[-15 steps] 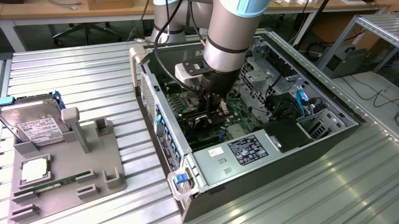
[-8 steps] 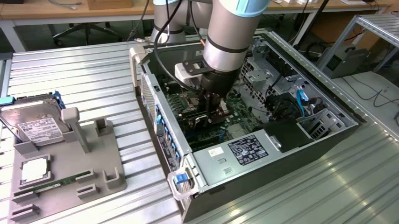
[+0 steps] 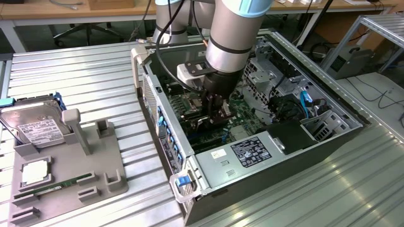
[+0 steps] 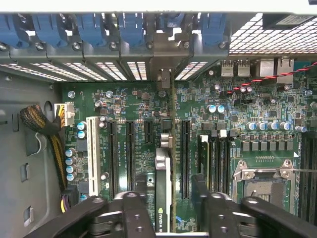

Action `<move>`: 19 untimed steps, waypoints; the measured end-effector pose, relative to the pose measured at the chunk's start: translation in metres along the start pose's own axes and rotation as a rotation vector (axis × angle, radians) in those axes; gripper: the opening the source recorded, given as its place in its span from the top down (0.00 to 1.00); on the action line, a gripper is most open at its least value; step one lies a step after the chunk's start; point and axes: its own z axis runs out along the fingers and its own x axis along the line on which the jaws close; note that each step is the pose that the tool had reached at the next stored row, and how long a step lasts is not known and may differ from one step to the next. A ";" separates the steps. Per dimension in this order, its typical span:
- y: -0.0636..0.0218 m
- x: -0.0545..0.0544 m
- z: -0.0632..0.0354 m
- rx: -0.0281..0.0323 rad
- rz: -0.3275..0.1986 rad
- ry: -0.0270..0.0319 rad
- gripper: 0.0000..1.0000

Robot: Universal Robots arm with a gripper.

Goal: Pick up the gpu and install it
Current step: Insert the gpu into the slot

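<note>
The black two-fingered gripper reaches inside the open black computer tower; its fingers stand slightly apart around the thin black gpu card, which stands edge-on over the green motherboard; whether they grip it, I cannot tell; white lettering on its edge is unreadable.

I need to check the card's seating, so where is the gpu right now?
The gpu stands on edge inside the computer case, between the gripper fingers, over the green motherboard slots.

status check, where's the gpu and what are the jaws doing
Gripper down inside the computer case, jaws astride the gpu. Gpu stands on edge over the motherboard. Nothing blocking.
</note>
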 end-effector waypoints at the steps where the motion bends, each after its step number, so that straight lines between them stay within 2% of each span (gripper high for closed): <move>1: 0.0000 0.000 0.0000 0.0000 0.000 0.0001 0.62; 2: 0.0000 0.000 0.0000 -0.0001 0.000 0.0001 0.68; 3: 0.0000 0.000 0.0000 0.0000 0.000 0.0000 0.68; 4: 0.0000 0.000 0.0000 0.0000 0.000 0.0001 0.73; 12: 0.0000 0.000 0.0000 0.0000 0.000 0.0000 0.73; 19: 0.0044 0.000 0.0042 0.0003 0.000 0.0001 0.73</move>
